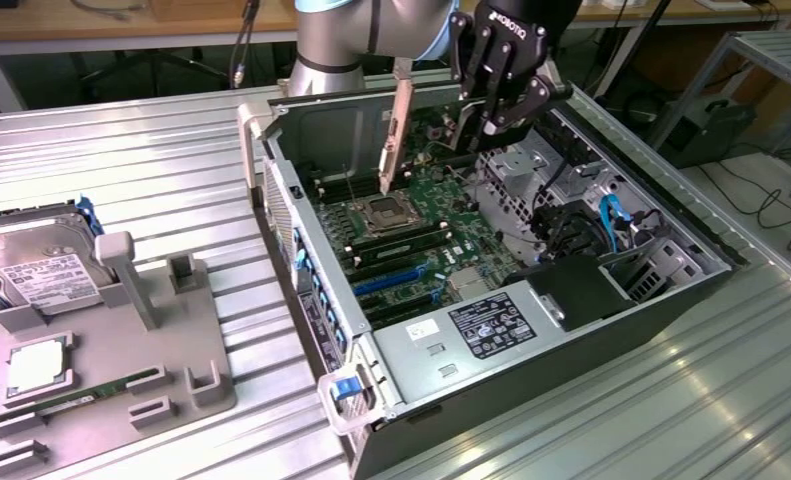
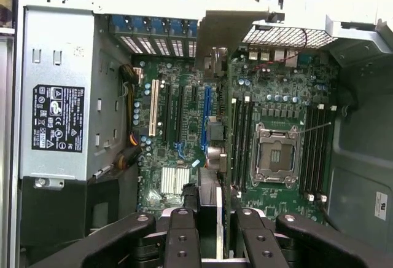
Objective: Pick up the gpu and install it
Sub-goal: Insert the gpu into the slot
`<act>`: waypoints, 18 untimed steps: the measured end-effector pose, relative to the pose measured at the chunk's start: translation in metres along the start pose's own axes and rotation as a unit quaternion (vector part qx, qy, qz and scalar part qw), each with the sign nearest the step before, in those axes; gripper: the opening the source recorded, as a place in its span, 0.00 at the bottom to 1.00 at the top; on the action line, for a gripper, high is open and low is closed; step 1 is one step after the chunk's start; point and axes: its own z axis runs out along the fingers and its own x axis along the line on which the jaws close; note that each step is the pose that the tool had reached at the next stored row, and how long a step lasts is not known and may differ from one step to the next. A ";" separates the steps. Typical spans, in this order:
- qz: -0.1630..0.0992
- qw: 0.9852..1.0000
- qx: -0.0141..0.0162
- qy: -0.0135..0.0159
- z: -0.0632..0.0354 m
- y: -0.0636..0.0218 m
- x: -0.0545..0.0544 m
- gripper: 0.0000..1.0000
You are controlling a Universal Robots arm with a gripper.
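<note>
Atop the ribbed metal table [image 1: 128,170], an open black steel computer case [image 1: 662,310] exposed its green motherboard [image 1: 435,215]. Above it, the gripper [image 1: 482,125] had its fingers [image 2: 184,234] clamped on the gpu [image 1: 398,130], a thin flat card held edge-on, long axis level, silver bracket pointing down toward the square CPU socket [image 1: 384,211].

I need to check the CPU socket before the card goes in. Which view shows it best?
The wrist view: the CPU socket faces the camera squarely, its metal frame unobstructed. In the exterior view it appears smaller and slanted, below the gpu hanging from the gripper.
</note>
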 end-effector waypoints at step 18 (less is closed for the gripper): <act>0.000 1.000 0.000 0.000 0.0095 -0.0003 0.000 0.28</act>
